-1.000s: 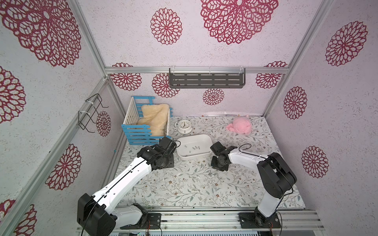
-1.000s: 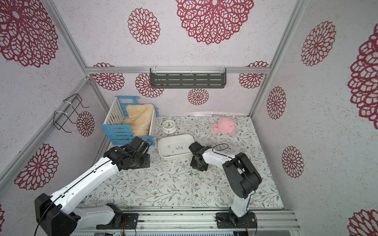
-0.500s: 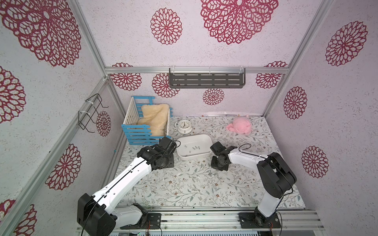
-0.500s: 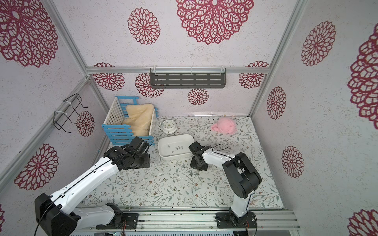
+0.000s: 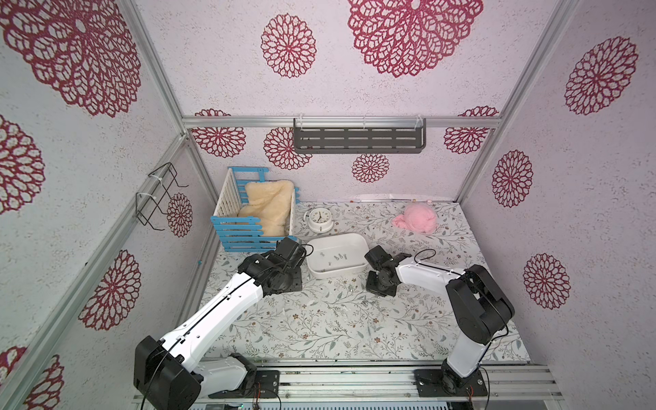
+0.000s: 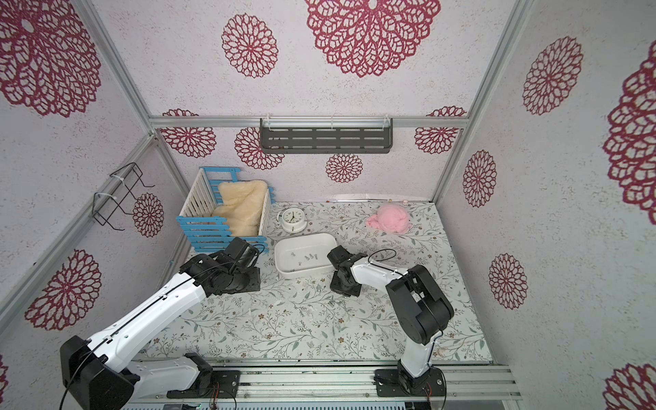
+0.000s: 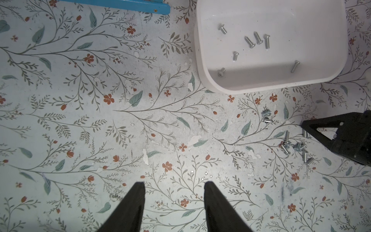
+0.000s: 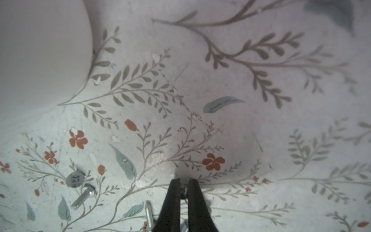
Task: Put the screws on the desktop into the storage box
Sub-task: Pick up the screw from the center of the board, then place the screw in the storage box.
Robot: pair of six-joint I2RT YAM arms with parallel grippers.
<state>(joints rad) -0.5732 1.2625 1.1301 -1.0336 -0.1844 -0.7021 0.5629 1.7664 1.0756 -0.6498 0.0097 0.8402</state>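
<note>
The white storage box (image 5: 321, 274) (image 6: 301, 271) stands mid-desktop (image 5: 319, 319) and holds several screws (image 7: 257, 40). More screws lie loose on the desktop in front of its right corner (image 7: 295, 146) (image 8: 83, 197). My right gripper (image 8: 183, 181) is down at that cluster, just right of the box (image 8: 40, 50), shut on one small screw (image 8: 183, 190) pinched at the fingertips. One of its black fingers (image 7: 313, 128) shows in the left wrist view. My left gripper (image 7: 174, 183) hovers over bare desktop left of the box, open with nothing between its fingers.
A blue-and-white crate (image 5: 255, 220) with cream fleece stands at the back left, with a round clock (image 5: 319, 218) beside it. A pink soft thing (image 5: 417, 220) lies at the back right. A grey shelf (image 5: 358, 138) hangs on the back wall and a wire rack (image 5: 156, 195) on the left wall.
The right gripper's jaws have closed the rest of the way onto the screw. Both arms stay where they were.
</note>
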